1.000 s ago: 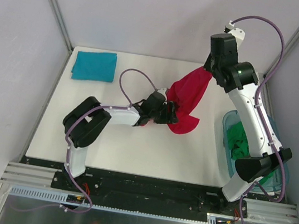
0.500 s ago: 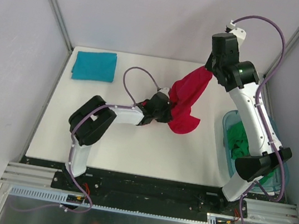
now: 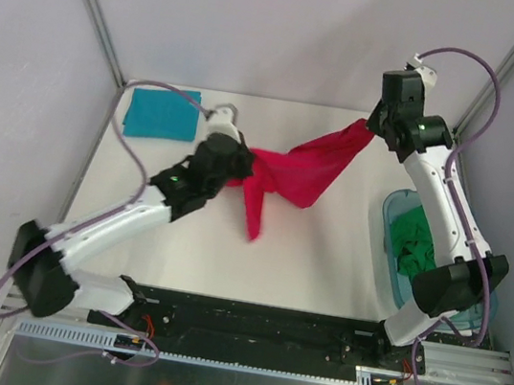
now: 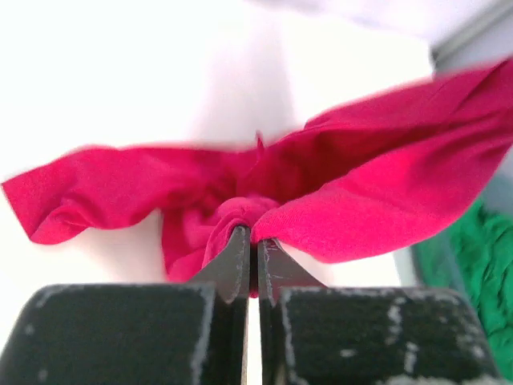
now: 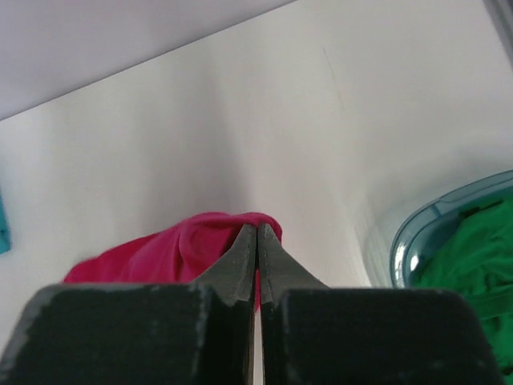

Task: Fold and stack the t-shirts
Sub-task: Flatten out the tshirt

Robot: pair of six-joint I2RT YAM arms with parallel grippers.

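The crimson-red t-shirt hangs stretched above the white table between both arms. My left gripper is shut on its left end, where the cloth bunches at the fingertips. My right gripper is shut on its right end, high at the back. A strip of the red shirt dangles toward the table. The teal-blue t-shirt lies folded at the back left. The bright green t-shirt sits crumpled in the tub; it also shows in the left wrist view and the right wrist view.
A see-through blue-green plastic tub stands at the table's right edge under the right arm. Grey walls with metal posts close the back and sides. The table is bare white in front of the hanging shirt.
My left gripper closed on the red shirt's edge and pulled it left and back, its arm stretching out. The right gripper shifted slightly right. The shirt went from a hanging bunch to a stretched span.
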